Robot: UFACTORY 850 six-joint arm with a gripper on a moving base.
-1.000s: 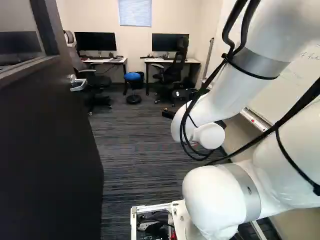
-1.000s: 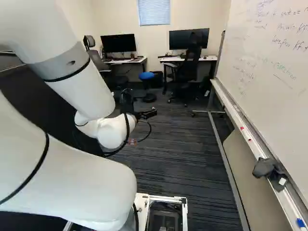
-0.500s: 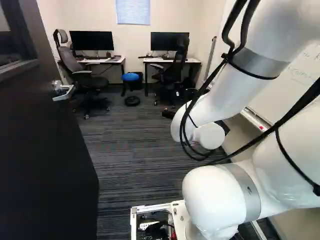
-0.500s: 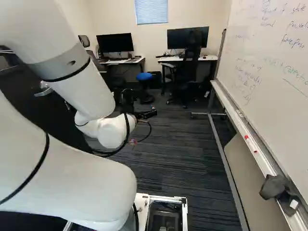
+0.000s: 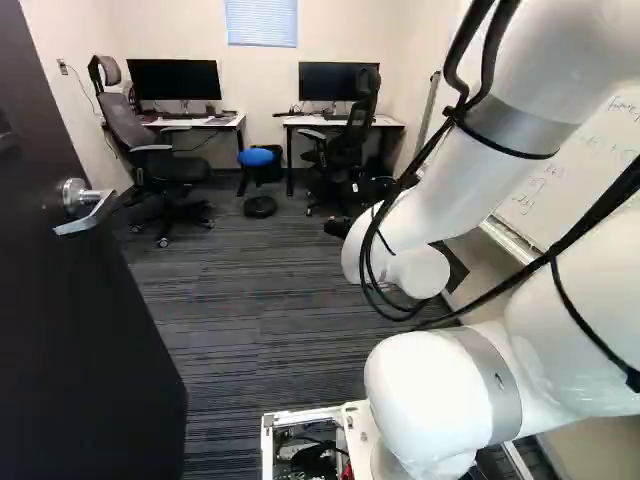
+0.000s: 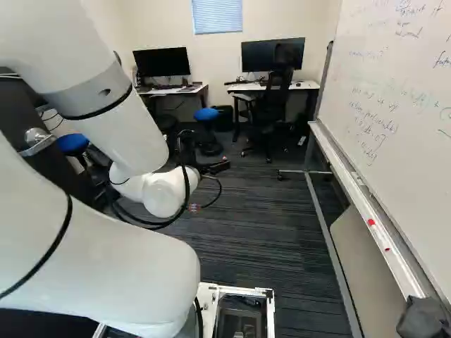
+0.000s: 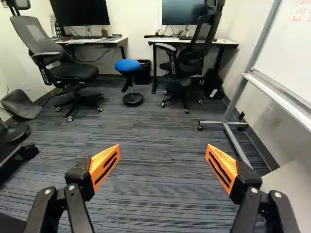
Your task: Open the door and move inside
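Door (image 5: 80,350) stands open at left in the left base view, lever handle (image 5: 88,210) left of my wide-spread gripper (image 7: 163,147).

The dark, smooth door (image 5: 85,330) stands upright and open to the left of the white arm (image 5: 450,190) — a silver lever handle (image 5: 80,205) sits near its free edge, likewise left of the arm
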